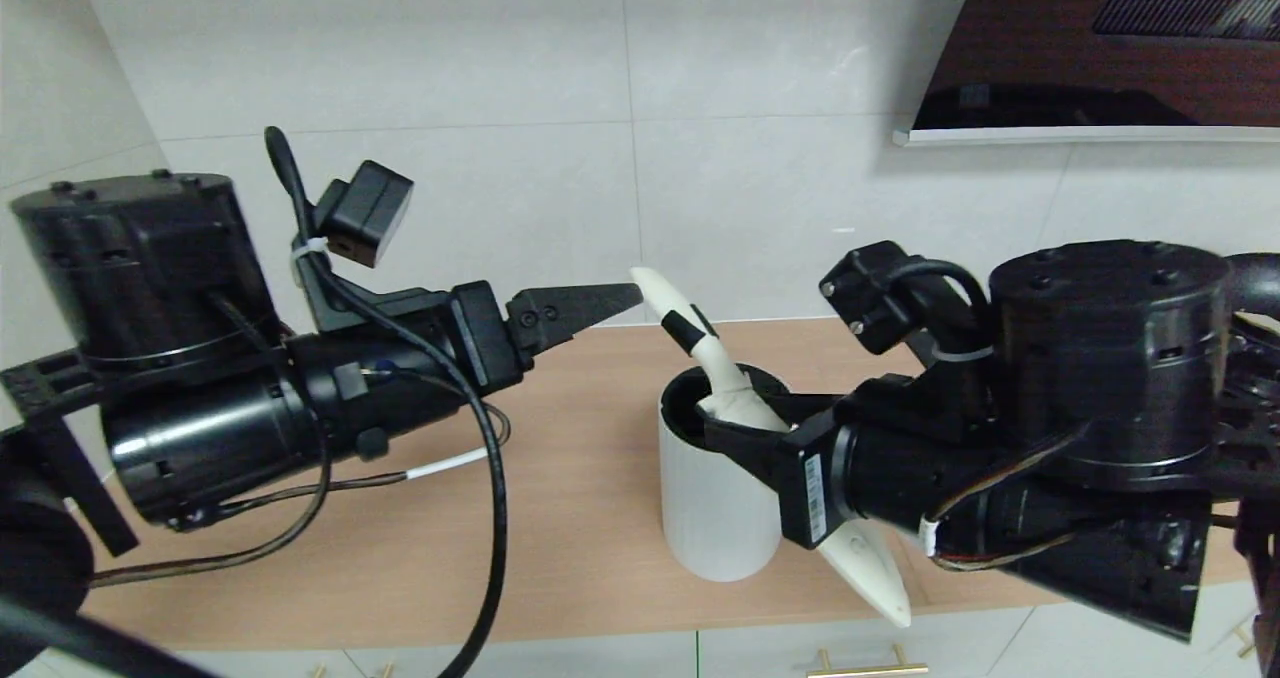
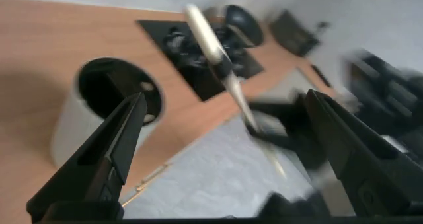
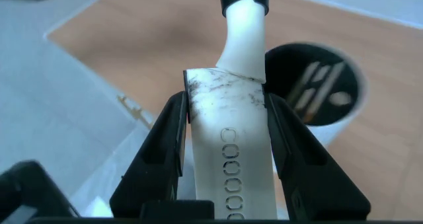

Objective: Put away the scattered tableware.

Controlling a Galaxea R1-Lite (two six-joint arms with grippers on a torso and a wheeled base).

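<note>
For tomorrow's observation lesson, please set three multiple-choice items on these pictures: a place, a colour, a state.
1. Where does the utensil holder stand? A on the wooden counter; B on a stool; C in a sink.
2. What colour is its outer wall? A red; B white; C green.
3. How is the left gripper? A open; B shut on a spoon; C shut on a fork.
Answers: 1 A, its base rests on the wood; 2 B, white outside, dark inside; 3 A, its fingers stand wide apart.

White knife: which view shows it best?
Right wrist view: the white knife blade lies clamped in the right hand, marks plain. Head view shows handle and tip, middle hidden; left wrist view blurs it.
</note>
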